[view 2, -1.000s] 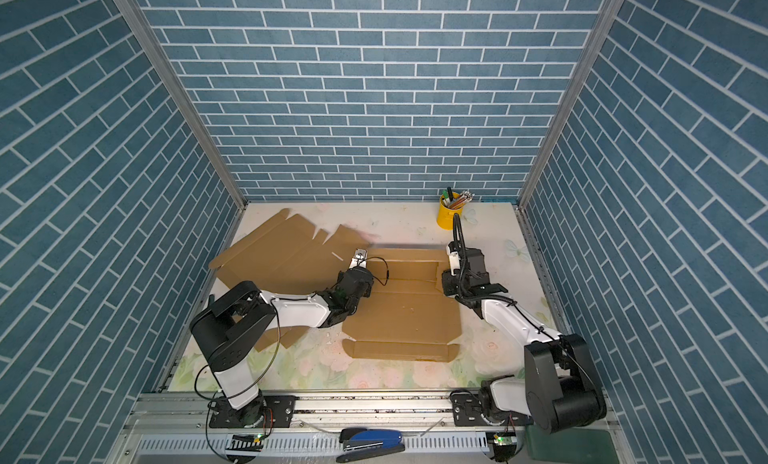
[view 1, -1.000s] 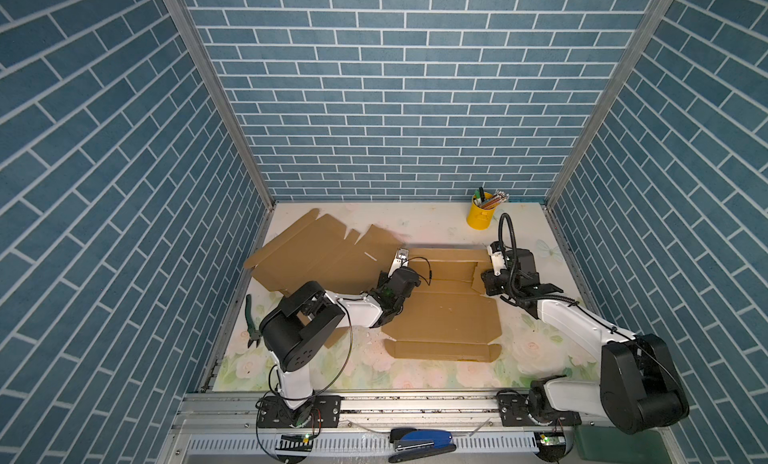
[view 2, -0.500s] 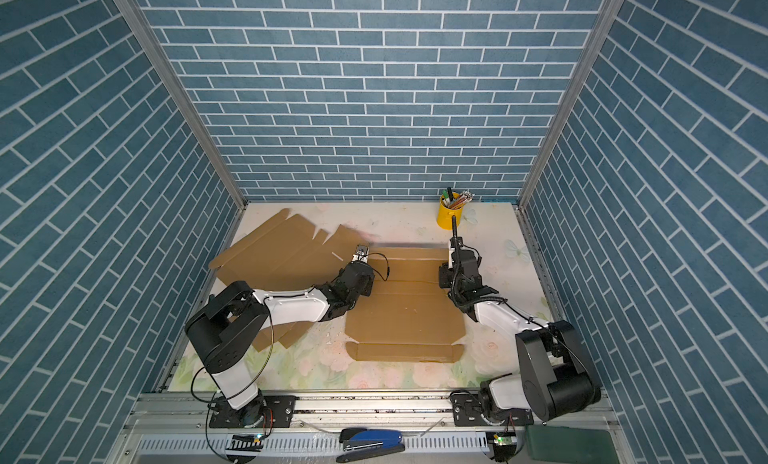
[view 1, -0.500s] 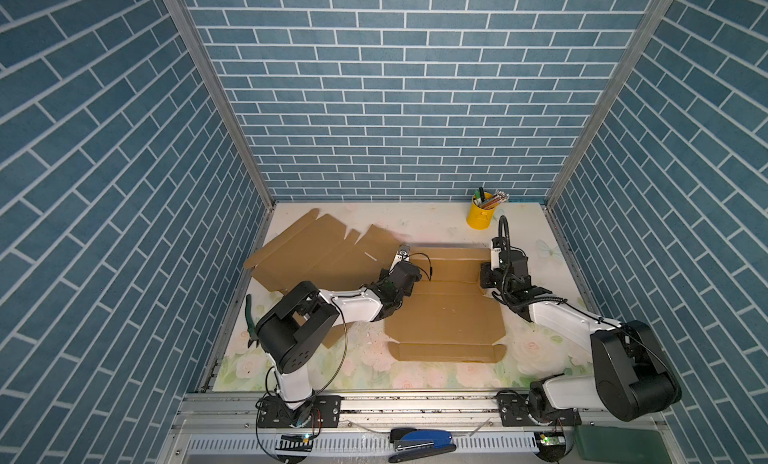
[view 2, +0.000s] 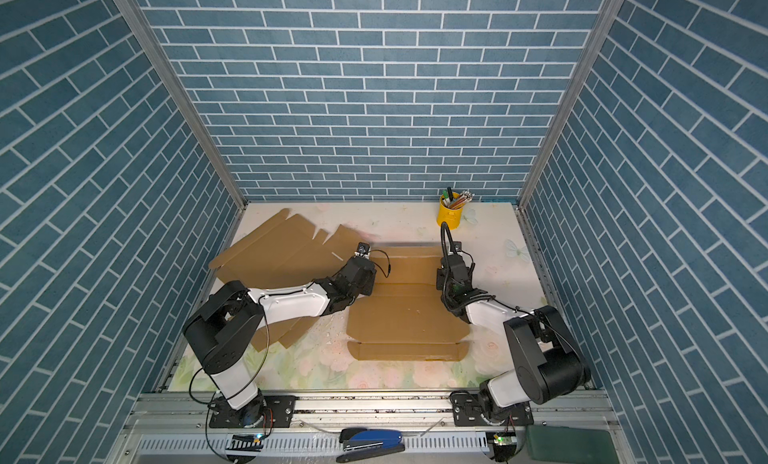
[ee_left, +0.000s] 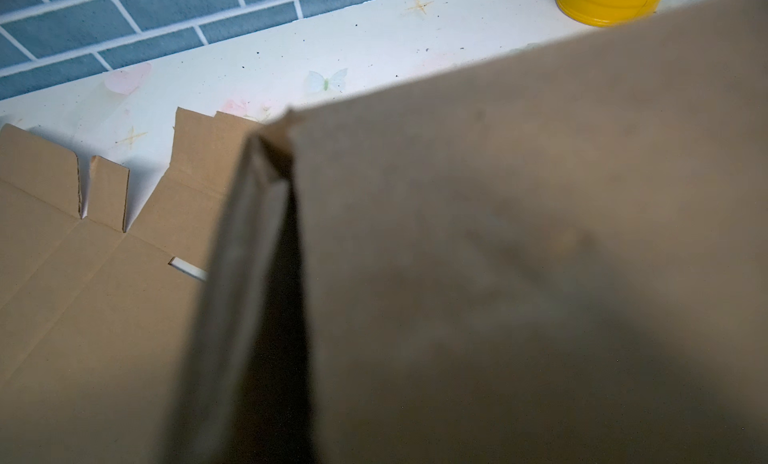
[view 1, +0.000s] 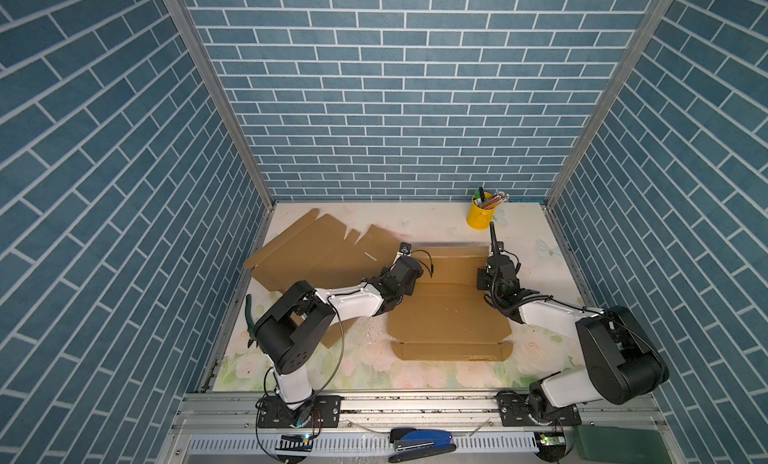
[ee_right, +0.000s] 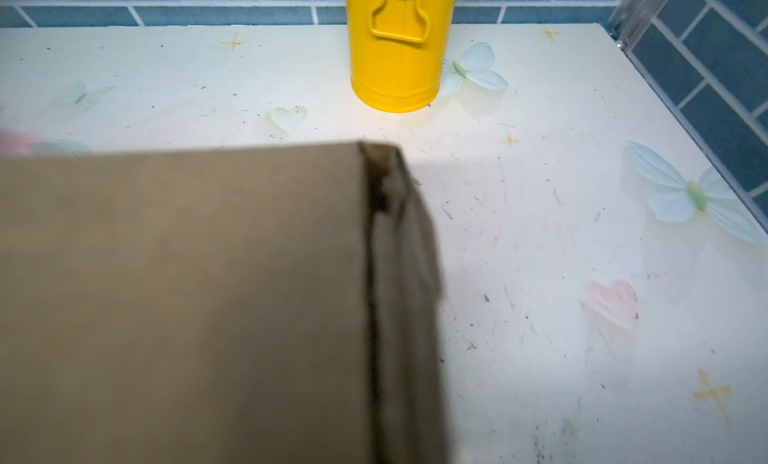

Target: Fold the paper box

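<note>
The paper box (view 1: 446, 316) is a brown cardboard blank lying flat in the middle of the table in both top views, with its far panel (view 2: 409, 260) tilted up. My left gripper (view 1: 409, 274) sits at the box's far left edge, and my right gripper (view 1: 484, 277) at its far right edge. In the left wrist view the raised panel (ee_left: 519, 254) and a folded side wall (ee_left: 249, 241) fill the frame and hide the fingers. The right wrist view shows the panel (ee_right: 187, 295) and side wall (ee_right: 407, 295) running down to the hidden jaws. Both grippers are shut on the cardboard.
A second flat cardboard sheet (view 1: 316, 254) lies at the back left, partly under the left arm. A yellow pen cup (view 1: 480, 214) stands at the back right. A green-handled tool (view 1: 250, 320) lies by the left wall. A blue stapler (view 1: 422, 439) rests on the front rail.
My right gripper has gone from partly open to shut at the box's right edge, and that arm has drawn in closer. The left arm has shifted slightly with the box.
</note>
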`<state>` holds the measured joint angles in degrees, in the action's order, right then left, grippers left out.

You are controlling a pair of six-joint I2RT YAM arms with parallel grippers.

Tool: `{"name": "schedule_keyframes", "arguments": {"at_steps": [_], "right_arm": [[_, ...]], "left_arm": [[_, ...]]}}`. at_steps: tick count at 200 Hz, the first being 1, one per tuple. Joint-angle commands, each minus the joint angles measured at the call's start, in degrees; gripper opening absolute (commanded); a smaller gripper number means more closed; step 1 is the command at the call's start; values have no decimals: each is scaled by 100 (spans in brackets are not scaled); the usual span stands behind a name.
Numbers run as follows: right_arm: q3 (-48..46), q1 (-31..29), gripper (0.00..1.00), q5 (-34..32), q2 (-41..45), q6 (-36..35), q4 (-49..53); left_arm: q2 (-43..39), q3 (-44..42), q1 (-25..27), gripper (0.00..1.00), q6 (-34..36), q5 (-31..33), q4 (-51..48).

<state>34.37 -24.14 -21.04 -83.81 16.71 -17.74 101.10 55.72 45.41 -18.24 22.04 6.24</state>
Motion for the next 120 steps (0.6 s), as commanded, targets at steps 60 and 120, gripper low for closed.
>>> {"name": "schedule_keyframes", "arguments": {"at_steps": [60, 120], "right_arm": [[421, -29, 7, -433, 105, 397, 1000], [558, -20, 46, 617, 940, 326, 2103]], "left_arm": [[-52, 218, 29, 0, 32, -329, -1076], [60, 872, -116, 0, 171, -593, -2439]]}}
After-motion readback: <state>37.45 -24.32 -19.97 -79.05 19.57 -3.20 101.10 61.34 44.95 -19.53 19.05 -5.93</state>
